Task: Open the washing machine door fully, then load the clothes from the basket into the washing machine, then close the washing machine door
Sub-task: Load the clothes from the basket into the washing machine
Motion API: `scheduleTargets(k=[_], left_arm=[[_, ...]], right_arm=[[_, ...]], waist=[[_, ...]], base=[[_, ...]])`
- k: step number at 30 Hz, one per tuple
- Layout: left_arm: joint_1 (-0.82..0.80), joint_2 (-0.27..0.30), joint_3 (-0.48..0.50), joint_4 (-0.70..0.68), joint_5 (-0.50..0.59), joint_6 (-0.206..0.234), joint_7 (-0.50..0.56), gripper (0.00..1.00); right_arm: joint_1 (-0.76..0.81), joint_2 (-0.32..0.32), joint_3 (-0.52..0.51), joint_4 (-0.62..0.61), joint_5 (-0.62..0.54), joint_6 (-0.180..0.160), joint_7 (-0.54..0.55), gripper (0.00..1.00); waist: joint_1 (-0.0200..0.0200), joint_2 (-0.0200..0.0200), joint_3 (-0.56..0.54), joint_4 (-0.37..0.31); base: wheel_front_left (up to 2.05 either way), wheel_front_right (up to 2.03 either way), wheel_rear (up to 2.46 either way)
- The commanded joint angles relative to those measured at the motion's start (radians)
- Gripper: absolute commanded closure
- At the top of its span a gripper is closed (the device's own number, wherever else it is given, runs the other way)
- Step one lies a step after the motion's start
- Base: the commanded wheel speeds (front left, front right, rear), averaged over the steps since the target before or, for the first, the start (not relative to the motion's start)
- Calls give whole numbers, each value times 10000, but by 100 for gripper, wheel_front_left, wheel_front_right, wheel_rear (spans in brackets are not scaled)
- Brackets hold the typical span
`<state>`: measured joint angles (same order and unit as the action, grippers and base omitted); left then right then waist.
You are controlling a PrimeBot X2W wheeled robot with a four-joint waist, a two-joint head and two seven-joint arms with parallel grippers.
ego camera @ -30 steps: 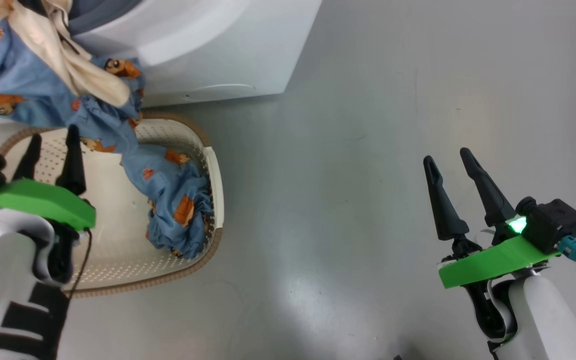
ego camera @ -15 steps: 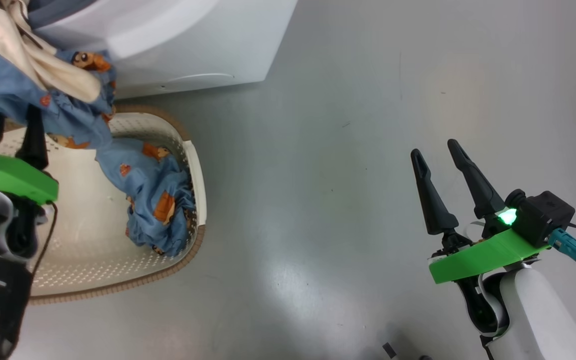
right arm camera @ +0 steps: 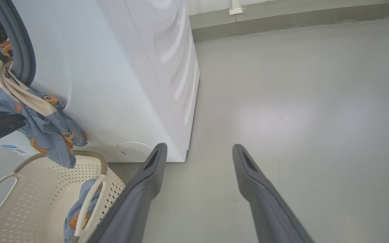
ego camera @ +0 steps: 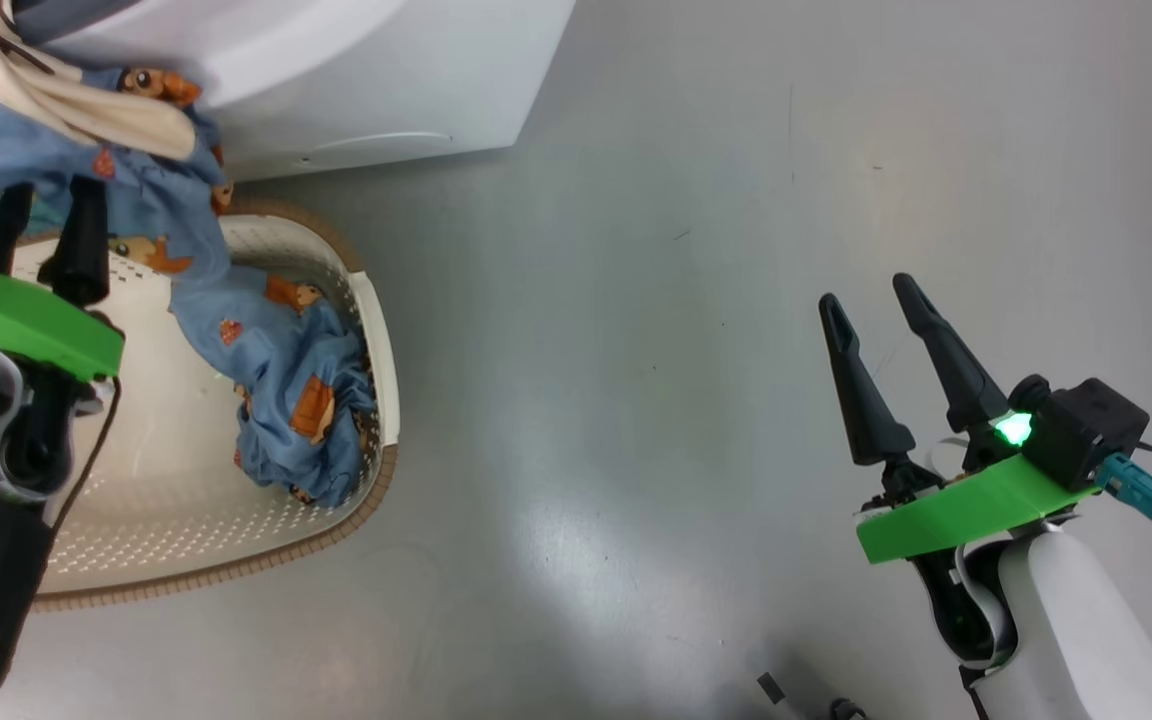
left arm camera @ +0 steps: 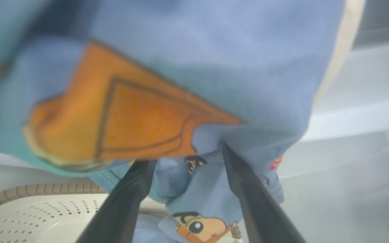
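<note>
Both sets of jaws are spread wide, the left gripper (ego camera: 48,215) under the blue clothes (ego camera: 266,370), the right gripper (ego camera: 868,295) idle. Hanging from the washing machine (ego camera: 386,80) over the basket (ego camera: 383,340), the fabric should be gripped low and lifted fully inside.

head view looks steeply down; low wrist views (left hard against the clothes (left arm camera: 181,67)) share the basket (ego camera: 383,370).

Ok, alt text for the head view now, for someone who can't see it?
Blue printed clothes hang from the front of the washing machine at upper left, over the cream basket on the grey floor. The open left gripper points at the hanging fabric; the open right gripper hovers over the floor at right.
</note>
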<state>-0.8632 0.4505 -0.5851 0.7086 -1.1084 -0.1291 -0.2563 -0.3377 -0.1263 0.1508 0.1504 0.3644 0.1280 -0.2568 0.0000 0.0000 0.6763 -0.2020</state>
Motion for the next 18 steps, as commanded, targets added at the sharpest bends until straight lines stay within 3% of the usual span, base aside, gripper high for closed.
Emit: scheduleTargets(k=[1, 4, 7, 9, 11, 18], left_arm=[[-275, 530, 174, -241, -185, -15, -55, 0], [-407, 575, 144, -257, -265, -15, -55, 0], [-537, 615, 158, -269, -367, -15, -55, 55], [-603, 640, 152, -267, -397, -15, -55, 72], [-657, 655, 156, -293, -417, -15, -55, 98], [-656, 613, 402, -525, -446, -15, -55, 100]], right_arm=[[8, 1, 223, -247, -59, 27, -49, 0], [-38, 5, 249, -260, -66, 27, -49, 0], [-59, 13, 262, -285, -73, 27, -49, 0], [-66, 15, 268, -291, -76, 27, -49, 0], [-71, 17, 262, -295, -77, 27, -49, 0], [-65, 34, 161, -314, -90, 27, -49, 0]], waist=[[0, 0, 30, -2], [0, 0, 56, -19], [0, 0, 85, -39], [0, 0, 100, -50], [0, 0, 118, -54], [0, 0, 158, 5]], base=[[0, 0, 0], [0, 0, 0], [0, 0, 0], [0, 0, 0], [0, 0, 0], [0, 0, 0]])
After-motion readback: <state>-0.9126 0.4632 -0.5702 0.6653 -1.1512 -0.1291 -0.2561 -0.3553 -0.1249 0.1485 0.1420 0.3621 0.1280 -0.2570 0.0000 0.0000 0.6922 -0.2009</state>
